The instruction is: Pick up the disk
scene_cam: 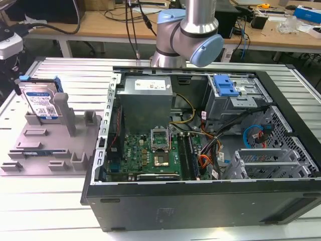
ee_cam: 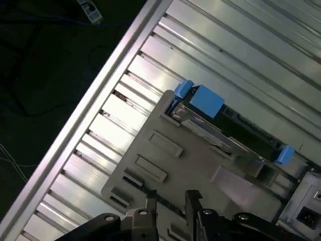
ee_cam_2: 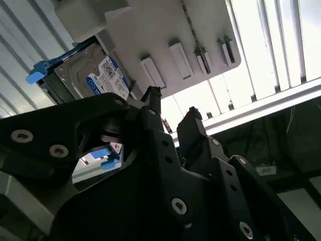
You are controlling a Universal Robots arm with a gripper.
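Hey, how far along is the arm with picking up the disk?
Nothing looks done yet: the disk stands on edge in the grey tray at the exterior view's left, beside the computer case. In hand: nothing; in the second wrist view the end effector is open and empty. Left: the whole grasp and lift.

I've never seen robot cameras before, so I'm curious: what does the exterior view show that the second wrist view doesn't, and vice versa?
The exterior view adds the open computer case with its green board, and the arm. The second wrist view adds the black gripper up close, fingers apart, holding nothing. Both show the disk standing in the grey tray on the ribbed metal table.
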